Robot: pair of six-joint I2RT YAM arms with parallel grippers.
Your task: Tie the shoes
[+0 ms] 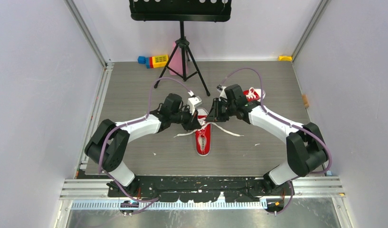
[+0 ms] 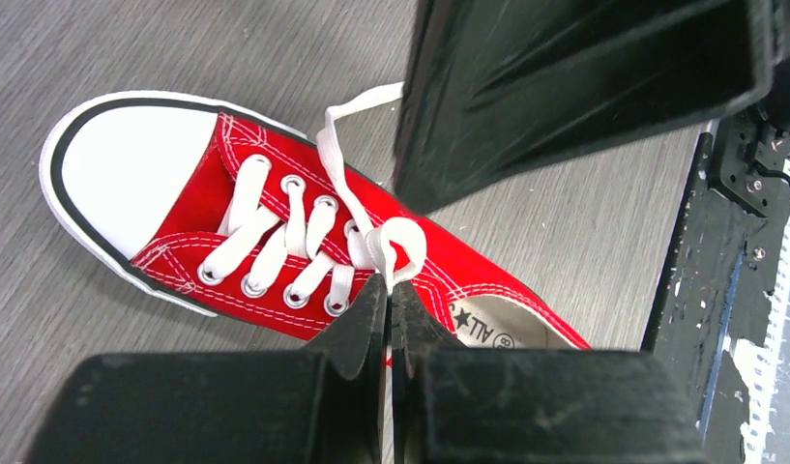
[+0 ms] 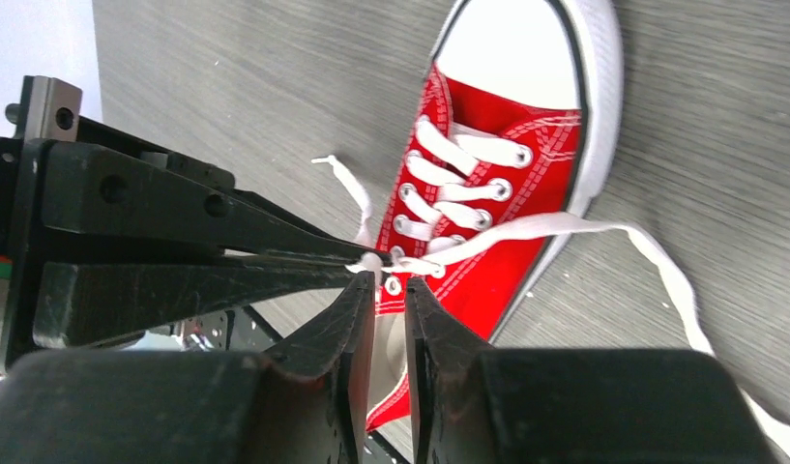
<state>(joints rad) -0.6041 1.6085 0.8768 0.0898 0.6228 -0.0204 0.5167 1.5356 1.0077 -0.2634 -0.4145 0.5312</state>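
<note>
One red shoe [image 1: 203,138] with a white toe cap lies mid-table, toe away from me. Both grippers meet over its laces. My left gripper [image 2: 389,286] is shut on a small loop of white lace [image 2: 402,246] above the top eyelets; it also shows in the top view [image 1: 197,122]. My right gripper [image 3: 391,282] hovers just beside that pinch, its jaws a narrow gap apart with nothing between them; it also shows in the top view [image 1: 212,115]. The shoe shows in both wrist views [image 2: 478,275] [image 3: 497,253]. The second red shoe [image 1: 253,94] lies behind the right arm, partly hidden.
Loose lace ends [image 1: 230,130] trail on the grey table either side of the shoe. A black music stand's tripod [image 1: 183,57] stands at the back centre, with coloured toy blocks [image 1: 154,61] beside it. White walls enclose the table.
</note>
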